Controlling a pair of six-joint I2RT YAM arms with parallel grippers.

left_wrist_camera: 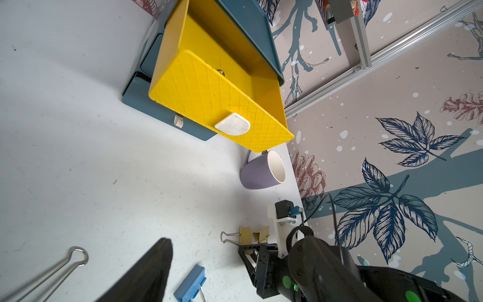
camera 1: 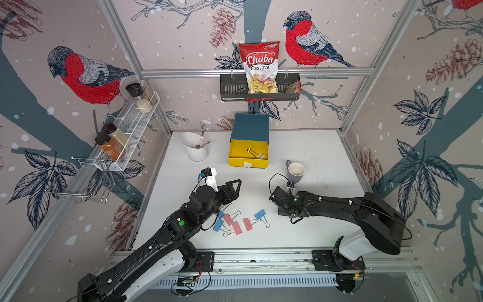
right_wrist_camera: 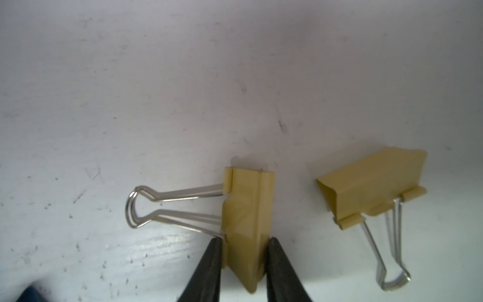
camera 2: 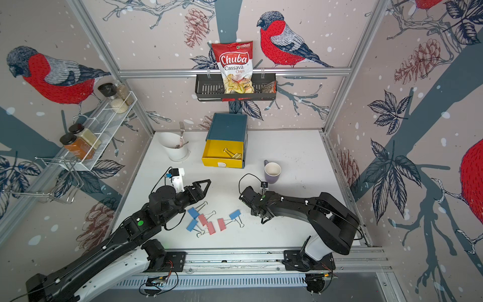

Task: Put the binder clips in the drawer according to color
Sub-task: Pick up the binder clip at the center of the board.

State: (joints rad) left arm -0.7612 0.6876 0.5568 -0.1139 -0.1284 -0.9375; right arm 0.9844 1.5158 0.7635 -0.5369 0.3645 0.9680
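White tabletop, right claw clenched, yellow clip between its tips, left claw spread wide

Top drawer yellow w/ diamond-quilt front; chest teal; blue clips, pink clips, pale yellow clip; mug lilac, tabletop white.

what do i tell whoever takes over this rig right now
Right gripper: shut on a yellow clip down at the table; second yellow clip lies beside it.
Left gripper: open, empty, above the table.
Done: yellow top drawer is pulled open, third yellow clip inside.
Left: two yellow clips into that drawer. Three blue clips and three pink clips lie between the arms; the teal drawers look shut.
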